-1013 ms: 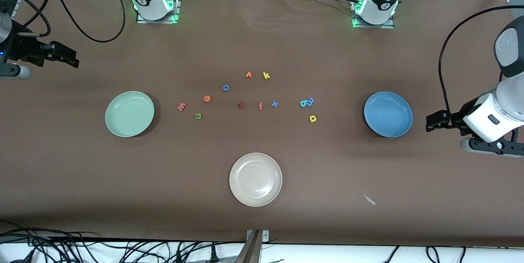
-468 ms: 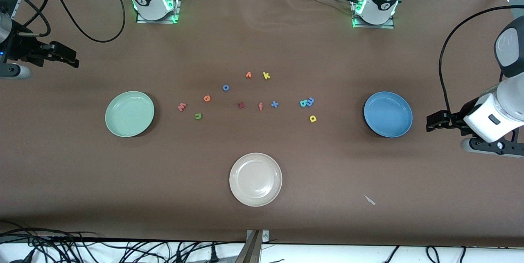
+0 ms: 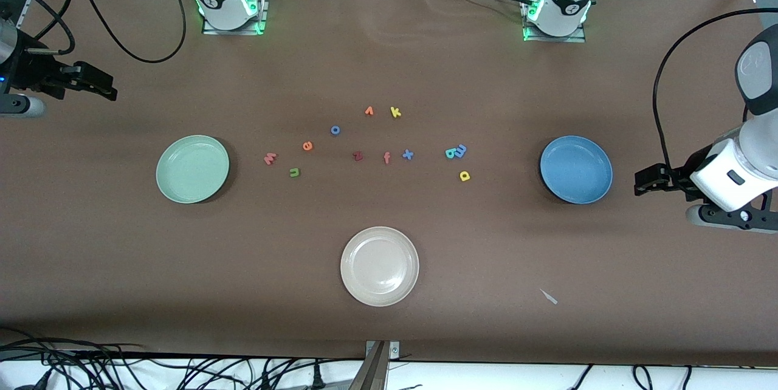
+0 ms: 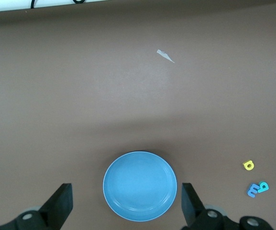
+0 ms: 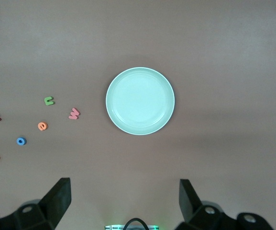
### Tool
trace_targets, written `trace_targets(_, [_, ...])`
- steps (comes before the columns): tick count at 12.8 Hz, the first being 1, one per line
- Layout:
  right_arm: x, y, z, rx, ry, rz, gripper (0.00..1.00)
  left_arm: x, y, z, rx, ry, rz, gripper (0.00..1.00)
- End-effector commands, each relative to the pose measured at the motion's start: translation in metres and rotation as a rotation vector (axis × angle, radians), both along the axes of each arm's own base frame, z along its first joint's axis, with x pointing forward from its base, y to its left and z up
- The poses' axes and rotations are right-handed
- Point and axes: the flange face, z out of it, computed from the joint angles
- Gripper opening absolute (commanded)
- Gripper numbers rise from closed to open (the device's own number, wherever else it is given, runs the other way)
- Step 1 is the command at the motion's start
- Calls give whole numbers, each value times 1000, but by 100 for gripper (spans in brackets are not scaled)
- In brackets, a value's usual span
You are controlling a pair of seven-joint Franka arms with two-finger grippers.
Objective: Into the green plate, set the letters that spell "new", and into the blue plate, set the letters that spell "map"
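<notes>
The left gripper (image 4: 123,211), fingers apart, is held near the blue plate (image 3: 575,169); the right gripper (image 5: 123,206), also apart, near the green plate (image 3: 192,169).

Glossy green plate (image 3: 192,169), matt brown table (image 3: 389,62)

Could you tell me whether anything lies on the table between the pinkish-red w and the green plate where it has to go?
Nothing visible does. Bare table separates the pinkish-red w from the green plate. The green n and orange e lie toward the table's middle, off that path.
</notes>
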Motion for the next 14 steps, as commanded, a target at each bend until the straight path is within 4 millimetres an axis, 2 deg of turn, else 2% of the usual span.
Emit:
trace_targets(1, [2,-1,6,-7,-12,-2,100,-5,2,5,32,-1,-20,100])
trace_targets(14, [2,-2,6,-3,-12,-5,100,-7,0,-5,23,21,-23,100])
